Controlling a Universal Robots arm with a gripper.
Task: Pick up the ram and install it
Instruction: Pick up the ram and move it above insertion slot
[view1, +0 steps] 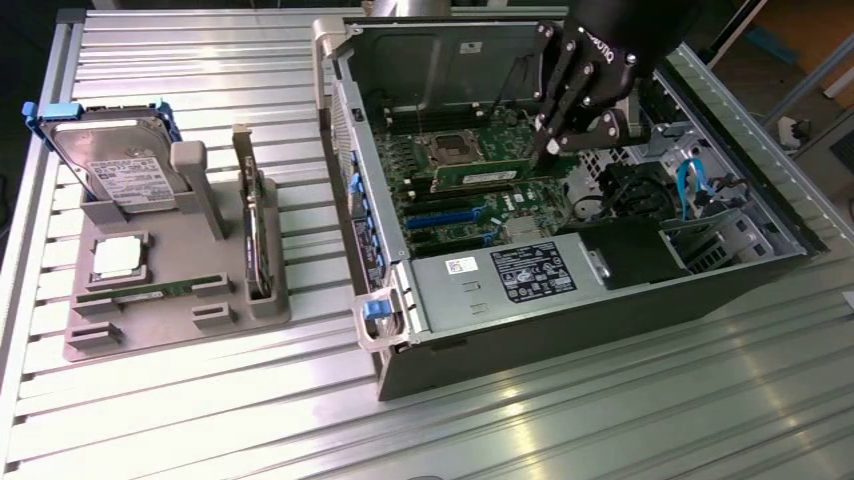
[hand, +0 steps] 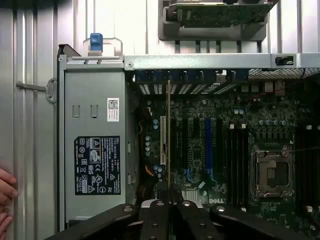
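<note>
Hand (view1: 551, 148) clenched on the ram (view1: 478, 177), held high over the motherboard (view1: 531, 200) of the open case (view1: 601, 322); pickup done, apparently not yet seated.

One computer case (view1: 601, 325), one hard drive (view1: 127, 172), one expansion card (view1: 248, 215), two ram sticks (view1: 481, 178)

Overhead light glared white off the metal table (view1: 601, 410). The computer case (view1: 427, 60) was dim inside — shadowed.

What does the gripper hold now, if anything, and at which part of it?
The gripper holds the ram by its end at the exterior view's right.
</note>
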